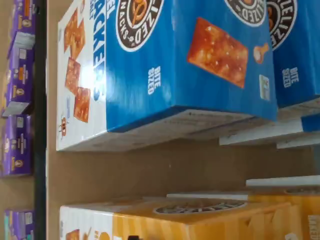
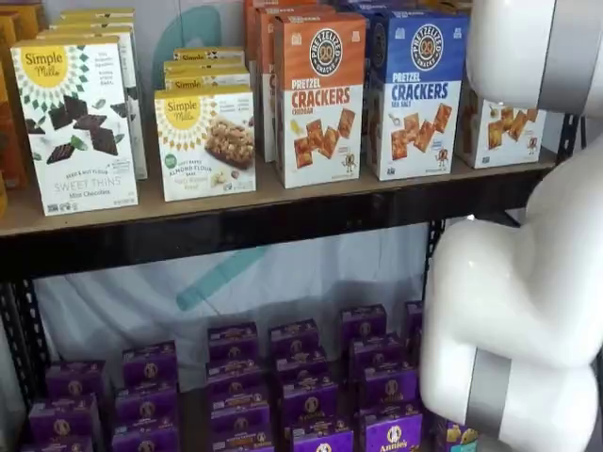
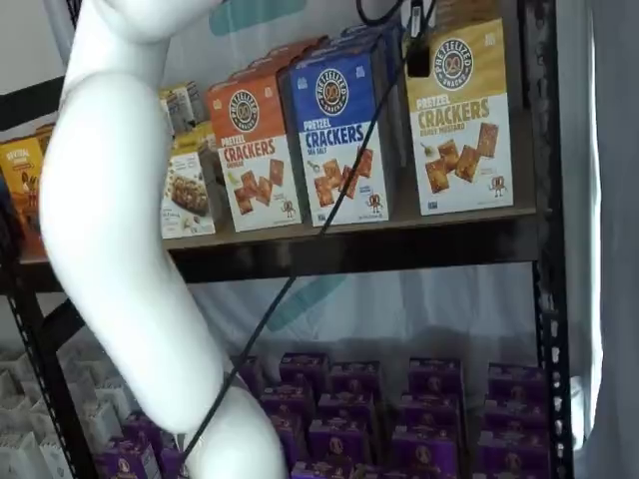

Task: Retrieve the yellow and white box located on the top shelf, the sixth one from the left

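white arm segments (image 3: 120,249) are filling the foreground in both shelf views. behind them, the yellow and white box (image 3: 461,125) is standing upright near the right end of the top shelf (image 3: 399,244), just beside the blue pretzel crackers box (image 3: 344,135). gripper fingers are not showing; their state cannot be told.

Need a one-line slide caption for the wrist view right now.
Wrist camera over the top shelf: blue Pretzel Crackers box beside the yellow and white box, gripper unseen.
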